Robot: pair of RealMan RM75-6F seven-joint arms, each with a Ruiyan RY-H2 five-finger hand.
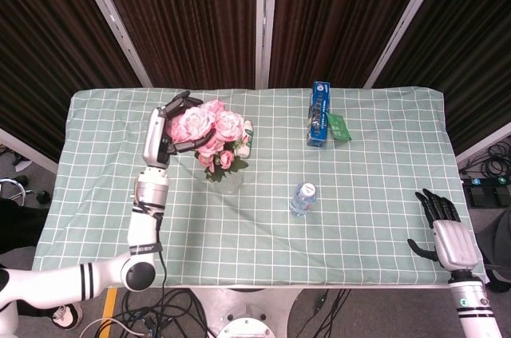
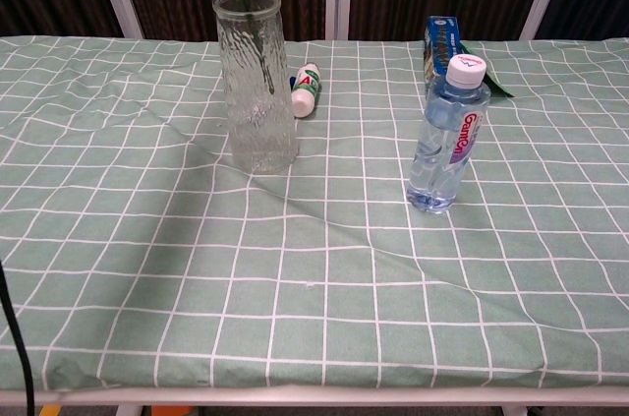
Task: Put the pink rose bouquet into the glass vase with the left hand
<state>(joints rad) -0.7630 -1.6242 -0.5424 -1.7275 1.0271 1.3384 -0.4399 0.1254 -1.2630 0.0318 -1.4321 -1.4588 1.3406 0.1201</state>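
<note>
The left hand (image 1: 177, 124) has black fingers on a silver-white back; its arm is white and silver with black bands near the elbow. The right hand (image 1: 444, 230) looks alike, with seemingly a dark-ringed white wrist.

The head view looks steeply down from high above the whole green checked tablecloth (image 1: 351, 218); the chest view sits low and close at the near edge, facing the curtains. Both share the ribbed clear glass vase (image 2: 257, 82) and the small plastic water bottle (image 2: 448, 135)
</note>
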